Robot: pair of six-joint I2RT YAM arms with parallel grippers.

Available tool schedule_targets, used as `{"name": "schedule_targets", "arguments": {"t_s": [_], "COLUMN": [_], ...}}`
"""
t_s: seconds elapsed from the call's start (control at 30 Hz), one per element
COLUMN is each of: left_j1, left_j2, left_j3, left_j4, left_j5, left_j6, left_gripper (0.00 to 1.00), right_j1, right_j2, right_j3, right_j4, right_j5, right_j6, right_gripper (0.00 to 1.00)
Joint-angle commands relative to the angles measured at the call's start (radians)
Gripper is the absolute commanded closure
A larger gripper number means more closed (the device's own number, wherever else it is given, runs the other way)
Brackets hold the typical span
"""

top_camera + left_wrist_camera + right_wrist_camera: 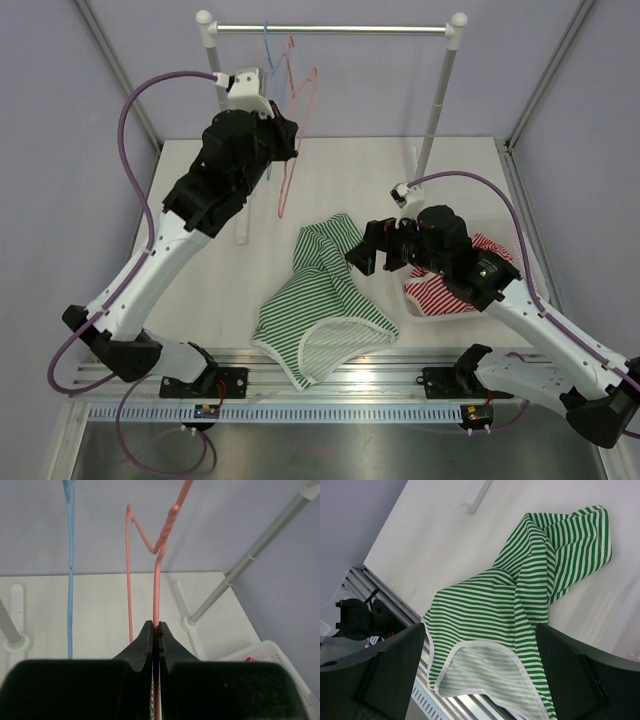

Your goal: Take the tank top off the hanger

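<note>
Tank top (320, 292) flat, long axis far-to-near; left pincer (155, 626) clamps hanger (156, 590); right pincer (480, 632) wide.

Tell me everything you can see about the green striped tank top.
The tank top is soft-looking knit, green and white stripes with white trim on its openings. It is off the hanger, lying crumpled and partly folded on the table, its lower edge reaching the near rail. The right gripper stands open over it, not holding it.
</note>
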Motion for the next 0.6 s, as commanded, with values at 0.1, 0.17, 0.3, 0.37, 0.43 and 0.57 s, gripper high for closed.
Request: {"name": "schedule_targets", "arguments": {"t_s": [0.1,0.17,0.3,0.37,0.43,0.57], "left_j1": [0.116,0.144,0.189,0.204,0.212,0.212], "left_j2": [0.196,0.241,0.339,0.403,0.43,0.39], "left_j3": [0.303,0.36,0.467,0.547,0.582,0.511], "left_j4": [-0.043,-0.057,-0.066,-0.106,-0.129,-0.117], "left_j5": [0.026,0.043,0.097,0.136,0.146,0.152], "left_j6": [-0.012,-0.015,-0.03,-0.044,-0.046,-0.061], "left_gripper": [1.0,1.0,1.0,1.0,1.0,0.97], "right_j1": [0.009,0.009,0.009,0.009,0.009,0.015], "right_j2": [-0.034,-0.021,0.025,0.051,0.087,0.172], "right_j3": [-0.052,-0.084,-0.126,-0.131,-0.146,-0.14], "right_j4": [0.051,0.082,0.168,0.182,0.231,0.256], "right_j5": [-0.057,-0.101,-0.174,-0.21,-0.268,-0.244], "right_j6": [0.018,0.021,0.052,0.064,0.069,0.06], "right_gripper": [0.01,0.01,0.01,0.0,0.01,0.0]}}
